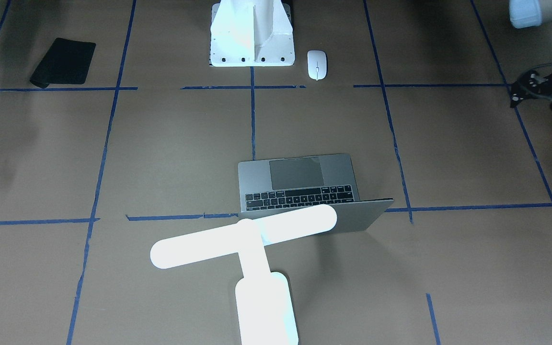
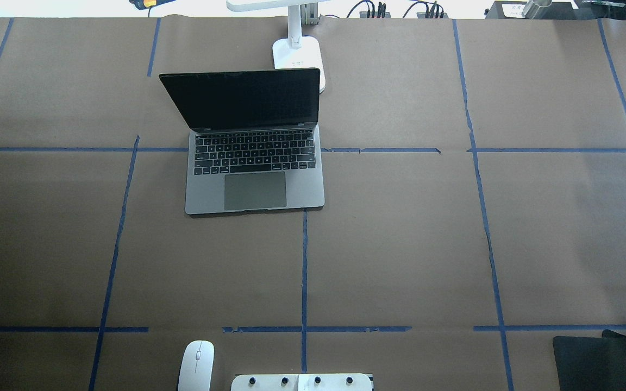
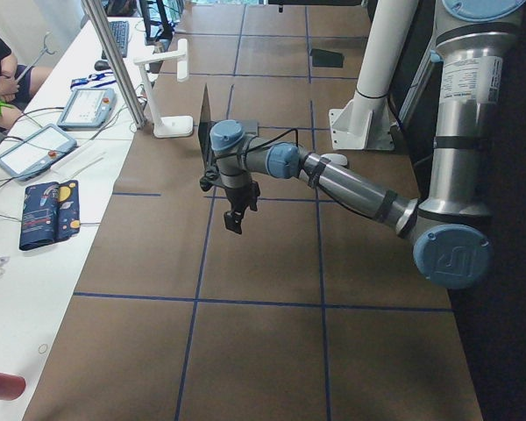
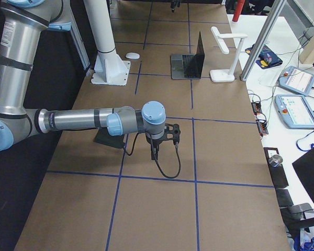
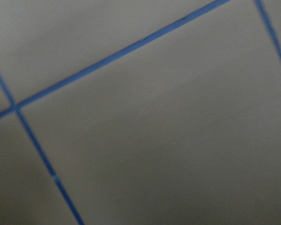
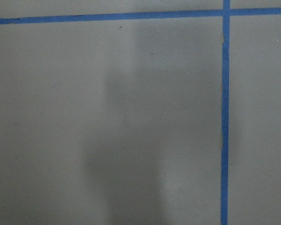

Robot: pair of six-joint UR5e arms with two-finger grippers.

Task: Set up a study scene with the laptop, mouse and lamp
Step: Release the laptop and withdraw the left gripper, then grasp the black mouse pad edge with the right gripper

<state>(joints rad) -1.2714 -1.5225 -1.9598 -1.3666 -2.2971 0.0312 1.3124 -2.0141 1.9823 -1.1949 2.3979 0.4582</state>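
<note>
we take the laptop [image 2: 256,179] as ref: it sits open, screen dark, keys toward the robot. lamp [image 1: 245,237] stands just behind its lid, base by the lid's right corner. mouse [image 2: 196,365] lies well apart on the robot's side of the laptop, beside the white pedestal [image 1: 252,38]. left gripper [image 3: 235,219] is far off the laptop's left, right gripper [image 4: 156,151] far off its right; both are open.

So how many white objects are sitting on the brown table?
3: the lamp behind the open laptop, the bolted pedestal at the robot's edge, and the mouse beside it.
</note>
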